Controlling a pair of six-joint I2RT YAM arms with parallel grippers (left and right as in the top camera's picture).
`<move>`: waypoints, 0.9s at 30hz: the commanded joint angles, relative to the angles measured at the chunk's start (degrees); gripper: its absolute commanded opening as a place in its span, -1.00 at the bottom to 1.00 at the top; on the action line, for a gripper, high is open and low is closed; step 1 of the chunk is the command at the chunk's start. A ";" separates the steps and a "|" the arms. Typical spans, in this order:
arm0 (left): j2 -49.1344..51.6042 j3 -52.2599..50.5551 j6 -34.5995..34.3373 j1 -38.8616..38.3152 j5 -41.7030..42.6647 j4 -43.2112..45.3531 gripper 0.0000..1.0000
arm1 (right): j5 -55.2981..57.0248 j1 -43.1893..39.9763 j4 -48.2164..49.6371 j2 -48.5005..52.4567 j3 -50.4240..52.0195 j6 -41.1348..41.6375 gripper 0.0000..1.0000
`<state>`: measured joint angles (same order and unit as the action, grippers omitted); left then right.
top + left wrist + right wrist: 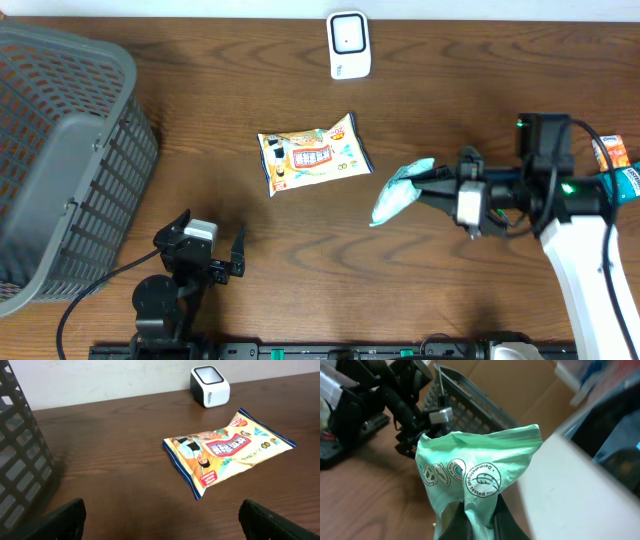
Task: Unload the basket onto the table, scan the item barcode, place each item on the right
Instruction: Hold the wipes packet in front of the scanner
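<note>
Right gripper (428,185) pinched tight on green packet (398,192), mid-right of overhead frame. Packet's long axis runs lower left to upper right. Scanner (349,44) lies up-left, top centre. Left gripper (207,243) spread, empty, farther off.

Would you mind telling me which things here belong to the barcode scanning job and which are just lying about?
In the job: green packet, clamped in the right tool; white scanner near the table's far edge.
Lying about: yellow bag; grey basket; orange box at the right edge.
</note>
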<state>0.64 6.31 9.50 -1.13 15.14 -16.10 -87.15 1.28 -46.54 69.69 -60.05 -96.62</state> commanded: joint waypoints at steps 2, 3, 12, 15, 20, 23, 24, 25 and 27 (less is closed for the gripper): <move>-0.31 -0.90 0.96 0.31 0.74 -1.25 0.96 | -1.79 -1.29 -0.81 -3.65 -0.66 -0.15 -0.98; -0.31 -0.90 0.96 0.31 0.74 -1.25 0.96 | -0.37 -1.86 -1.36 -3.82 -0.61 2.01 -0.98; -0.31 -0.90 0.96 0.31 0.74 -1.25 0.96 | 14.27 -3.04 -2.49 0.63 -0.15 43.95 -0.97; -0.31 -0.90 0.96 0.31 0.74 -1.25 0.96 | 14.16 -2.99 -1.77 3.39 -0.15 59.89 -0.97; -0.31 -0.90 0.96 0.31 0.74 -1.25 0.96 | 17.55 -1.79 7.98 7.48 -0.15 80.48 -0.97; -0.31 -0.90 0.96 0.31 0.74 -1.25 0.96 | 33.77 1.03 17.92 9.75 -0.15 101.59 -0.97; -0.31 -0.90 0.96 0.31 0.74 -1.25 0.96 | 39.93 2.36 20.33 10.38 -0.15 107.12 -0.97; -0.31 -0.90 0.96 0.31 0.74 -1.25 0.96 | 44.00 3.67 22.75 10.99 -0.15 109.98 -0.98; -0.31 -0.90 0.96 0.31 0.72 -1.25 0.96 | 48.46 6.73 28.44 12.41 -0.24 111.69 -0.98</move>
<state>0.62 6.31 9.50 -1.13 15.14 -16.12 -54.00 3.73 -23.09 80.38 -59.86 -4.12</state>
